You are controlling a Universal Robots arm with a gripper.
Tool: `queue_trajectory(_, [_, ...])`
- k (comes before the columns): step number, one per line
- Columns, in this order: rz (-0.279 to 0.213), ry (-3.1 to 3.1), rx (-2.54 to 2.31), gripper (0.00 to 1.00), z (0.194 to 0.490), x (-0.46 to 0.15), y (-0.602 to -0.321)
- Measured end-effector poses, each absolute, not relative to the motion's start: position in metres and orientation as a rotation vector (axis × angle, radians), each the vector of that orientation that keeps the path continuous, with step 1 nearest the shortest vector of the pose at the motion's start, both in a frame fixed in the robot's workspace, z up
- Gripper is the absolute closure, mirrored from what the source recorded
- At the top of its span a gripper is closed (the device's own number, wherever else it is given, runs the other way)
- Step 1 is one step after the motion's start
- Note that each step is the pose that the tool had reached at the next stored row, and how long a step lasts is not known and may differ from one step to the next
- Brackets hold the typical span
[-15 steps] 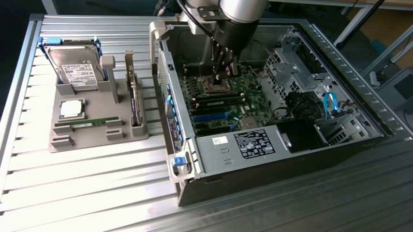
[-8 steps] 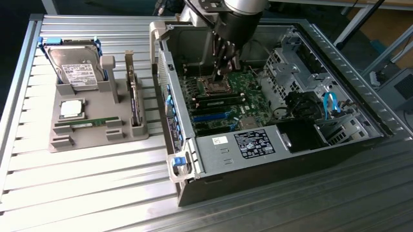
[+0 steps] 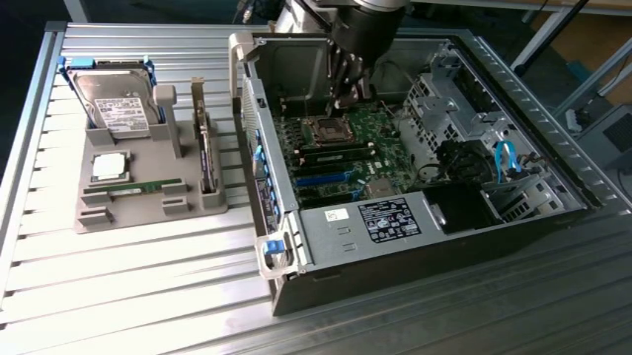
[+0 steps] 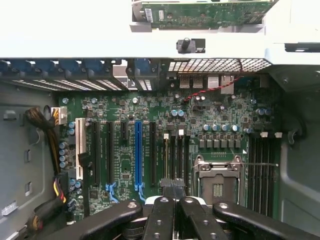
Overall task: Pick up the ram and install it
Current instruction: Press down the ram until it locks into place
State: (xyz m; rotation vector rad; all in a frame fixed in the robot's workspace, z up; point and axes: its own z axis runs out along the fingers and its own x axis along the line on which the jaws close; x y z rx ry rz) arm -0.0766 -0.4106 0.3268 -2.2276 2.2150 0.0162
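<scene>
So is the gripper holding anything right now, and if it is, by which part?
Nothing is held. The gripper is shut with its fingers pressed together and empty, hanging over the motherboard inside the open computer case.

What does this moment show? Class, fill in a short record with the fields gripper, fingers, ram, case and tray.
gripper: gripper hangs inside the open computer case, above the motherboard near the processor socket
fingers: shut, nothing between them
ram: ram stands on its long edge in a slot of the grey tray, not picked up
case: computer case lies on its side, panel off
tray: grey tray sits at the exterior view's left of the case, also holding a hard drive and a processor chip
</scene>
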Motion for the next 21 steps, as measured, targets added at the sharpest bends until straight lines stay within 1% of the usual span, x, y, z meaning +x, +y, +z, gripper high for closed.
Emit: queue_trajectory(21, [0.023,2.218,-2.231,0.90,0.327,-0.040,-0.411])
